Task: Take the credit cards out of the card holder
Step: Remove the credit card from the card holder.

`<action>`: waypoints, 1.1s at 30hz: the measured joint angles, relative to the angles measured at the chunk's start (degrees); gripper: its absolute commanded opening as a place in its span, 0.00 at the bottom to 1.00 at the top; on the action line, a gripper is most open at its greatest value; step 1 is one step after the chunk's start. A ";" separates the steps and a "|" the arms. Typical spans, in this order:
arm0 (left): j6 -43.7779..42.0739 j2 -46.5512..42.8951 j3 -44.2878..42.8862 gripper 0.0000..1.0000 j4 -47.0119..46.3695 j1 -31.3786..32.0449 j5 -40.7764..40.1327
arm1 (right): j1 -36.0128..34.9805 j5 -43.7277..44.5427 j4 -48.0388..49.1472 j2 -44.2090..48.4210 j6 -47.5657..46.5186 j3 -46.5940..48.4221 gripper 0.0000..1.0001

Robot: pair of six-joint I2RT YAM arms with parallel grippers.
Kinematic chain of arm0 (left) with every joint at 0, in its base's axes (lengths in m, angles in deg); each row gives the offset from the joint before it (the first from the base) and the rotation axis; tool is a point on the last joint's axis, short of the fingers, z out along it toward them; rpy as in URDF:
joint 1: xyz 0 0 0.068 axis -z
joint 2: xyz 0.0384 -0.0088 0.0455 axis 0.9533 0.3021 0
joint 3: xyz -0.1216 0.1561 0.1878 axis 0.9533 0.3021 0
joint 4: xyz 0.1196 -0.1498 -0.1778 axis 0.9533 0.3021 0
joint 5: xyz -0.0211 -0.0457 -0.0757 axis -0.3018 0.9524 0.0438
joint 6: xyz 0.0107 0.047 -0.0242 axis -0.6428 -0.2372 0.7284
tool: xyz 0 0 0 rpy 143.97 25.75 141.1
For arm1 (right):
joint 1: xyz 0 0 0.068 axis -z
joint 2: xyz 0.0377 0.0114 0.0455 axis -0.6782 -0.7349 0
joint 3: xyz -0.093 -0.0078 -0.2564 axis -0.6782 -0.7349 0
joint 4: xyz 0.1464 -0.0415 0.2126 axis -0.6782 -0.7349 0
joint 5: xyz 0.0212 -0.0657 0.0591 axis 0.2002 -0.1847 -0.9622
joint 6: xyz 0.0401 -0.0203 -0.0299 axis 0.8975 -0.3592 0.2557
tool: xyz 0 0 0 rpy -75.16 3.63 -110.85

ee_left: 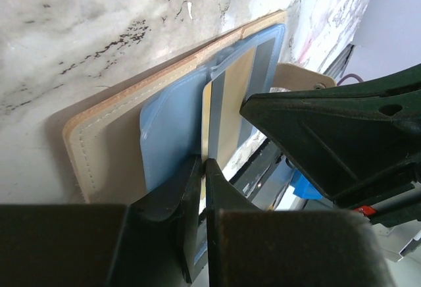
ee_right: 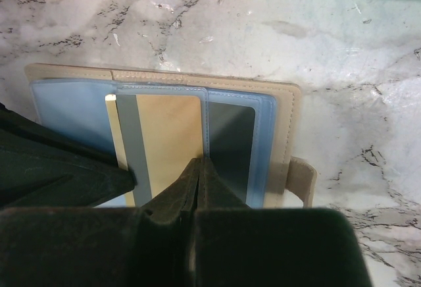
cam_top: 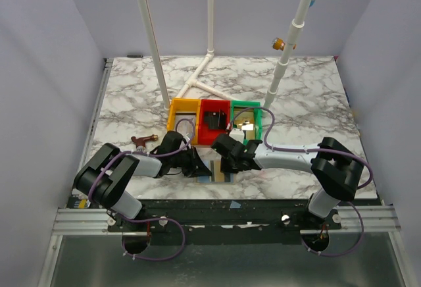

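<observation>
Progress: early to midway, at a guess. A shiny gold-tan piece [cam_top: 245, 126], probably a card already taken out, lies in the green tray [cam_top: 258, 117]. The gold card [ee_right: 168, 135] is only partly out of the card holder [ee_right: 66, 109], and a dark card [ee_right: 230, 139] sits in its right sleeve.
Room: pale lilac walls [cam_top: 39, 70] on three sides, with white poles [cam_top: 151, 43] rising at the far side.
Table [cam_top: 131, 103]: white marble with grey veins.
Trays: the yellow tray [cam_top: 172, 117], red tray [cam_top: 202, 112] and green tray touch in a row mid-table.
Card holder: lies open and flat at the near middle of the table, with a tan cover and blue sleeves.
Gold card: lies across the holder's fold, its grey stripe to the left.
Left gripper [ee_left: 202, 175]: fingers almost pressed together, seemingly pinching the gold card's left edge.
Right gripper [ee_right: 199, 168]: fingers pressed together on nothing, the tip touching the holder just right of the gold card.
</observation>
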 measured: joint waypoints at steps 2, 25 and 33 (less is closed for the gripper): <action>0.00 0.00 0.04 0.06 -0.07 -0.04 0.04 | 0.00 0.00 0.02 0.02 0.04 -0.04 0.01; 0.85 -0.09 1.20 0.00 -2.47 -1.36 1.79 | 0.00 0.04 0.81 0.42 0.66 -0.70 0.01; 0.11 -0.13 1.55 0.00 -2.38 -2.40 2.54 | 0.00 0.07 0.96 0.50 0.90 -0.87 0.01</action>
